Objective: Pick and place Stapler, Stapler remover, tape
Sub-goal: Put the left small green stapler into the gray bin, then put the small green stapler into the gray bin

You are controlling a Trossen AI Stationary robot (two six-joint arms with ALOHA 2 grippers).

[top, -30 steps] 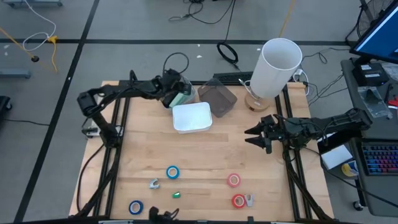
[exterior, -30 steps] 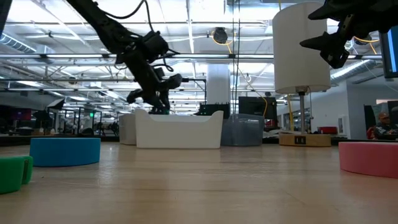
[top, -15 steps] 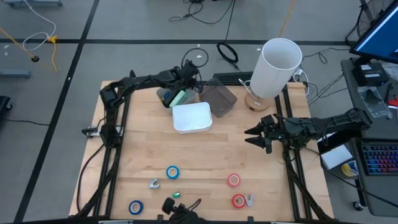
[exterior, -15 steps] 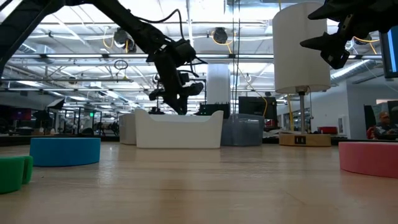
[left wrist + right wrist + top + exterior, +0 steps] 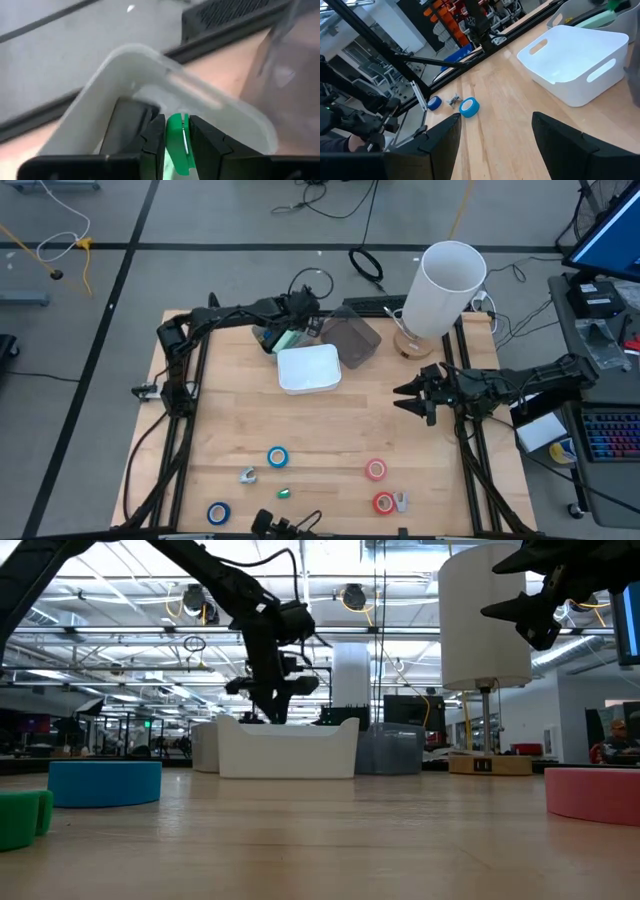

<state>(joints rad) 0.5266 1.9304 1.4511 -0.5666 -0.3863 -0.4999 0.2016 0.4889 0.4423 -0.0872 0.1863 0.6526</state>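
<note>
Left pincer [image 5: 175, 145] above bin [image 5: 150, 70], perhaps gripping.

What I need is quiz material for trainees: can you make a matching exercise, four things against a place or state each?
Things:
1. left hand
2. right hand
3. white bin
4. red tape rolls

Place or state:
a. empty, toward the back of the table
b. flat on the table, front right
c. shut on a green object
d. open, holding nothing, over the table's right side

Pairs: 1-c, 2-d, 3-a, 4-b
</note>
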